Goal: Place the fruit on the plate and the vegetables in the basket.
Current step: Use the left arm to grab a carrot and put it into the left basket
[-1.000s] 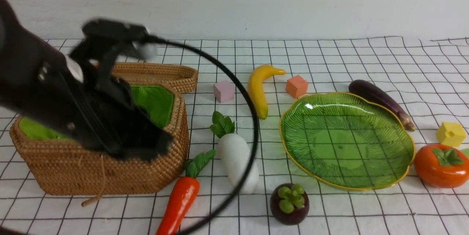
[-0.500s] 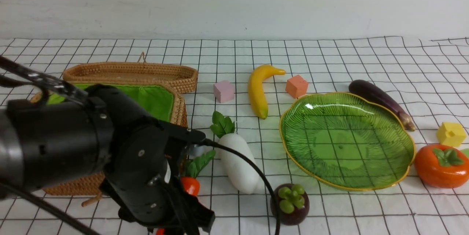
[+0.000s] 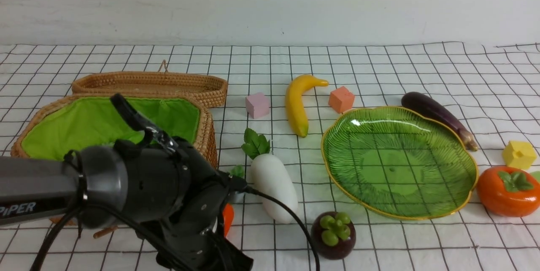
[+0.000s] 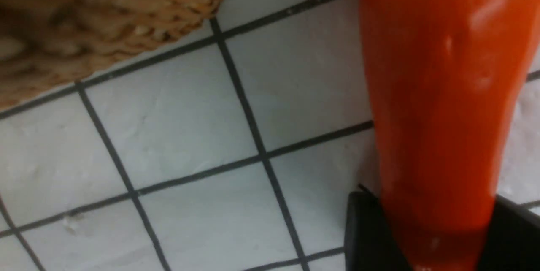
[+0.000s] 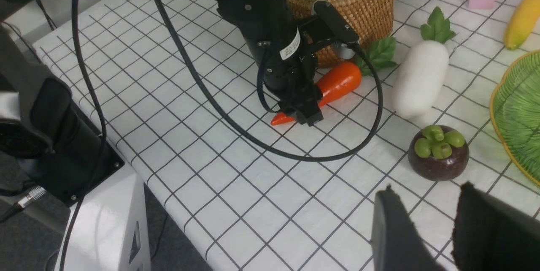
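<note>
The orange carrot (image 5: 337,83) lies on the cloth in front of the basket (image 3: 206,136), and my left gripper (image 5: 306,112) is closing on its thin end. Up close, the carrot (image 4: 438,93) fills the gap between both black fingers (image 4: 367,237). From the front my left arm hides most of the carrot (image 3: 228,218). The white radish (image 3: 272,186) and mangosteen (image 3: 333,235) lie right of it. Around the bare green plate (image 3: 396,161) lie the banana (image 3: 297,104), eggplant (image 3: 438,117) and persimmon (image 3: 508,191). My right gripper (image 5: 426,188) hangs open near the mangosteen (image 5: 438,153), holding nothing.
The shallow woven lid (image 3: 156,83) sits behind the basket. A pink cube (image 3: 257,105), an orange cube (image 3: 341,99) and a yellow cube (image 3: 519,154) lie among the produce. My left arm's cable (image 5: 295,153) loops over the cloth. The table edge (image 5: 139,169) is close.
My left arm has dropped to the carrot in front of the basket. Its jaws opened and are now closing on the carrot. The right arm has not moved.
</note>
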`<action>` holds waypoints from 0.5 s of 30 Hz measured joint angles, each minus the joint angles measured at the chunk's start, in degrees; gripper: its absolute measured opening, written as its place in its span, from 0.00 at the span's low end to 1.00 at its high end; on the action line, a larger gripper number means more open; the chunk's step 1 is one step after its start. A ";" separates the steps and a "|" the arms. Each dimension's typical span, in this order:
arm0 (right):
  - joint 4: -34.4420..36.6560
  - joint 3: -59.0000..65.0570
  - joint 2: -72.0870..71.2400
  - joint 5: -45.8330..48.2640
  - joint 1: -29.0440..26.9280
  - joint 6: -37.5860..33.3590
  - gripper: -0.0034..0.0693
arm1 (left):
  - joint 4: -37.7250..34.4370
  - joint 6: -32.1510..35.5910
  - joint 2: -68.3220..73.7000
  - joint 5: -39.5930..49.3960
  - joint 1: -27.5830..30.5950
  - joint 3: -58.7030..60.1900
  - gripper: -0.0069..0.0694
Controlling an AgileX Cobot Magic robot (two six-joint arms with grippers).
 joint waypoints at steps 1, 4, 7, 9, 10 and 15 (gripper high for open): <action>0.05 0.00 0.00 0.07 0.00 0.00 0.38 | 0.00 -0.11 0.00 -0.04 0.00 0.00 0.47; 0.11 0.00 0.00 0.32 0.00 0.00 0.38 | -0.14 -0.16 0.00 0.14 0.00 0.00 0.43; 0.11 0.00 0.00 0.34 0.00 0.00 0.38 | -1.53 1.16 -1.40 2.68 0.00 0.00 0.43; 0.11 0.00 0.00 0.34 0.00 0.00 0.38 | -4.15 3.71 -5.43 6.48 0.00 0.05 0.43; 0.11 0.00 0.00 0.34 0.00 0.00 0.38 | -5.36 4.87 -7.34 7.73 0.00 0.05 0.43; 0.11 0.00 0.00 -1.74 0.00 0.03 0.38 | -9.32 17.64 -22.34 13.19 0.00 0.05 0.43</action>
